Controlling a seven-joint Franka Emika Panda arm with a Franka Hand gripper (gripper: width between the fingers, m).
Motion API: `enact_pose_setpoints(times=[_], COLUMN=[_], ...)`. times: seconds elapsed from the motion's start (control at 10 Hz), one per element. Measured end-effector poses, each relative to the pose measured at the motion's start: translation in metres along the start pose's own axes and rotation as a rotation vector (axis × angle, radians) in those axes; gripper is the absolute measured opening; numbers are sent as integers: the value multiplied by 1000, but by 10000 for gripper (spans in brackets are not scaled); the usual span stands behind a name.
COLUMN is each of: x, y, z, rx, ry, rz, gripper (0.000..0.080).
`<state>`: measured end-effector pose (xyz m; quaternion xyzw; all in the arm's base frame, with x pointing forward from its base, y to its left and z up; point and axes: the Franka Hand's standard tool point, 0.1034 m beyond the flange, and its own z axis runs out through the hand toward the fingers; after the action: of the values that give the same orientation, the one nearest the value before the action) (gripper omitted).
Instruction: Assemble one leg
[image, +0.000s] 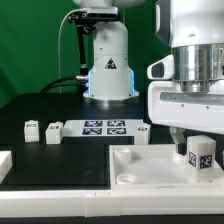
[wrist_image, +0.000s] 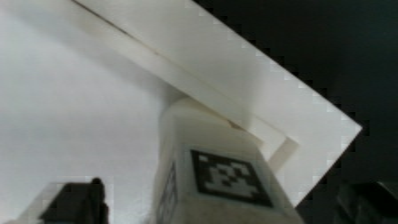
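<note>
White plastic dominates the near side of the black table: a large square panel lies flat at the front, its raised rim and round corner socket facing up, and the socket visible at that near corner holds nothing. At the panel's corner toward the exterior view's right, the leg stands upright with its black-and-white tag facing the camera, its base down on or in the panel; whether it is seated in a socket cannot be told. Directly above it hangs the gripper, whose dark fingers reach down to the top of the leg; the exterior view does not settle how wide they stand or whether they clamp the post. In the wrist view the leg fills the lower middle, its tag plain, with the pale panel spreading behind it and two dark fingers showing at the lower left and right edges, apart from the leg's near face. Farther back on the table, the marker board lies flat, and two other small white legs stand just beside it toward the exterior view's left. Another white part sits at the exterior view's left edge.
</note>
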<state>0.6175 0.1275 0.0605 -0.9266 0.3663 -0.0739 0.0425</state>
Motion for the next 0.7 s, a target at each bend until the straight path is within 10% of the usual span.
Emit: enact_pose_setpoints(times=[0.7], x=[8], y=[4], z=[-5], rx=[-35], ry=[-2], rz=[-799], gripper=[649])
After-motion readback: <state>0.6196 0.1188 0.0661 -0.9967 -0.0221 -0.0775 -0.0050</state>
